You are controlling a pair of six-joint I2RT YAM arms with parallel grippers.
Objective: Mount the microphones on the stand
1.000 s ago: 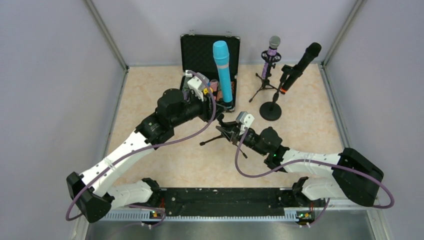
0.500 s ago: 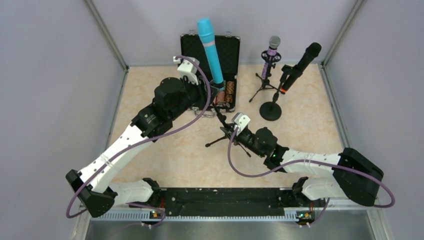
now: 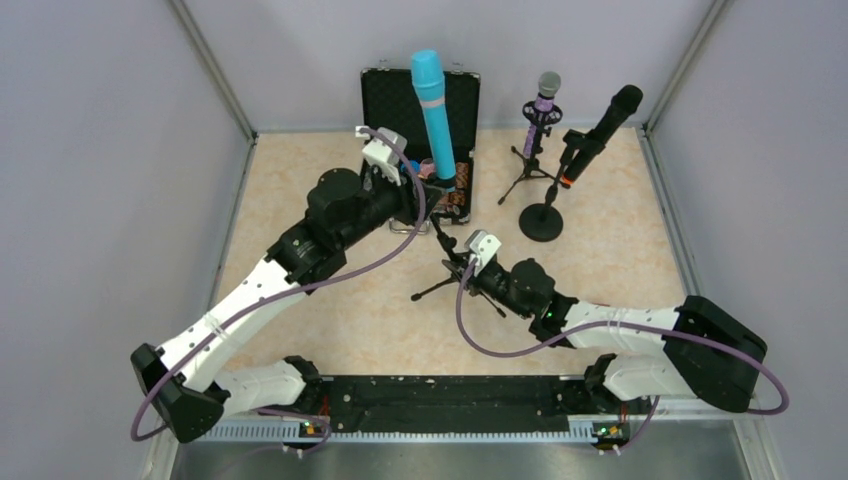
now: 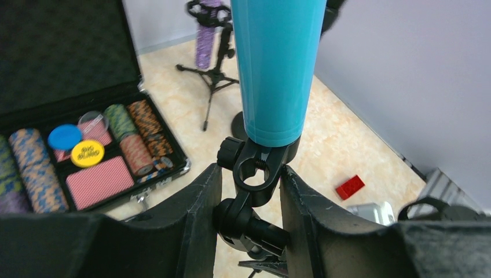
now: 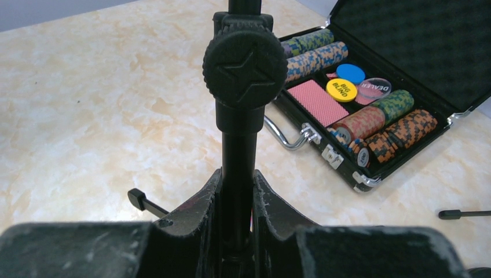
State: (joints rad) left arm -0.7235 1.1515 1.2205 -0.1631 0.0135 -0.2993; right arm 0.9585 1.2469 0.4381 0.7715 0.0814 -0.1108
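Marble-look table (image 3: 290, 190), centre: left gripper (image 4: 250, 174) narrowly closed on stand clip (image 4: 272, 155); right gripper (image 5: 237, 176) fully clamped on stand pole (image 5: 237, 133). Turquoise microphone (image 3: 433, 115) seated in clip, lifted higher than second ago; attachment looks nearly finished.

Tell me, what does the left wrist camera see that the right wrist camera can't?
Only left wrist: the turquoise mic sitting in a clip, the left gripper closed on that clip, a purple mic on its tripod, and a red block.
Only right wrist: the right gripper shut on a stand pole, with a star knob above.
Both: the open chip case and the table.
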